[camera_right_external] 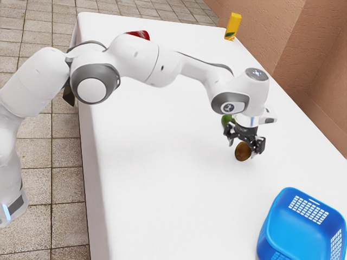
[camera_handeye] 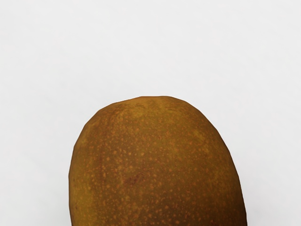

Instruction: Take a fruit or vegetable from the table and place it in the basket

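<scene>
Your black two-finger gripper (camera_right_external: 242,149) was low over the white table (camera_right_external: 162,179), its fingers parted, and it looked released rather than clenched; the brown speckled fruit (camera_right_external: 243,151) lay under the hand and between the fingers, near one of them, with no clear sign that both pressed on it; in the wrist view it loomed large against the white cloth, its rounded end in plain sight; the green produce (camera_right_external: 227,120) was close by on the table, beside the hand; the blue basket (camera_right_external: 265,233) stood well apart, at the exterior view's lower right; the red can (camera_right_external: 139,35) and the yellow carton (camera_right_external: 233,27) were well clear of your work

The step in hand, as you would have judged it, was the grasp; doing it well meant centring the fruit so that both fingers met it together, at its widest part, since a one-sided touch could have rolled it away; its smooth, rounded skin asked for a slow, even squeeze, and low enough that the tips did not ride up and slip; you needed to keep the outer finger off the green produce; then a straight lift, a short check of the hold, and enough height for the basket's rim
</scene>
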Controlling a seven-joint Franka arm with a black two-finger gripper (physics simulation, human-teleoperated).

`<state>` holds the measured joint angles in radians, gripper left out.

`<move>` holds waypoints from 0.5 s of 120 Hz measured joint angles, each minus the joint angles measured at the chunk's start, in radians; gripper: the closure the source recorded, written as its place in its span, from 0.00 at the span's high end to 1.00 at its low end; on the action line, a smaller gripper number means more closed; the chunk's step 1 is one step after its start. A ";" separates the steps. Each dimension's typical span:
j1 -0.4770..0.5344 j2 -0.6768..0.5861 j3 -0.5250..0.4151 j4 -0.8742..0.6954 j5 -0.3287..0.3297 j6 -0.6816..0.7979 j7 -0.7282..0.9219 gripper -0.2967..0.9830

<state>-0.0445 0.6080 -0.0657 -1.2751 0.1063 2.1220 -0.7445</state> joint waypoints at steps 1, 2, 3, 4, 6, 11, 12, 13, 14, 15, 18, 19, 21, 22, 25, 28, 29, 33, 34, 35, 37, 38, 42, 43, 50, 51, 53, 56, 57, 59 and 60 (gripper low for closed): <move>0.000 0.000 0.000 0.000 0.000 0.001 0.000 0.77; 0.000 0.001 0.000 0.000 -0.001 0.001 0.000 0.76; 0.000 0.001 0.000 0.000 -0.001 0.002 0.000 0.75; 0.000 0.002 0.001 0.000 -0.001 0.003 0.000 0.75; 0.000 0.002 0.001 0.000 -0.002 0.004 0.000 0.73; 0.000 0.003 0.001 0.000 -0.003 0.007 0.000 0.68; 0.000 0.003 0.001 0.000 -0.003 0.008 0.000 0.67; -0.001 0.003 0.001 0.000 -0.003 0.009 0.000 0.66; -0.001 0.003 0.001 0.000 -0.003 0.009 0.000 0.65; -0.001 0.003 0.001 0.000 -0.003 0.010 0.000 0.64; -0.001 0.003 0.002 0.000 -0.003 0.011 0.000 0.62; -0.001 0.003 0.002 0.000 -0.003 0.012 0.000 0.61; -0.001 0.003 0.002 0.000 -0.004 0.012 0.000 0.60; -0.001 0.003 0.002 0.000 -0.004 0.013 0.000 0.59; -0.001 0.004 0.001 0.000 -0.004 0.014 0.000 0.58; -0.001 0.005 0.001 0.000 -0.004 0.015 0.000 0.57; -0.002 0.005 0.001 0.000 -0.004 0.015 -0.001 0.56; -0.002 0.007 0.001 0.000 -0.004 0.016 -0.002 0.56; -0.002 0.008 0.001 0.000 -0.004 0.016 -0.002 0.56; -0.003 0.008 0.001 0.000 -0.004 0.016 -0.002 0.56; -0.003 0.009 0.001 0.000 -0.004 0.017 -0.003 0.55; -0.003 0.009 0.001 0.000 -0.004 0.017 -0.003 0.55; -0.003 0.011 0.001 0.000 -0.004 0.018 -0.004 0.55; -0.002 0.011 0.001 0.000 -0.004 0.018 -0.005 0.55; -0.002 0.011 0.001 0.000 -0.004 0.019 -0.007 0.52; -0.002 0.011 0.001 0.000 -0.004 0.019 -0.007 0.52; -0.002 0.011 0.001 0.000 -0.003 0.019 -0.008 0.50; -0.002 0.011 0.001 0.000 -0.002 0.019 -0.010 0.46; -0.002 0.011 0.002 0.000 -0.001 0.019 -0.011 0.45; -0.003 0.010 0.002 0.000 0.000 0.019 -0.013 0.43; -0.003 0.010 0.002 0.000 0.001 0.019 -0.013 0.42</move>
<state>-0.0477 0.6179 -0.0637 -1.2749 0.1069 2.1413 -0.7579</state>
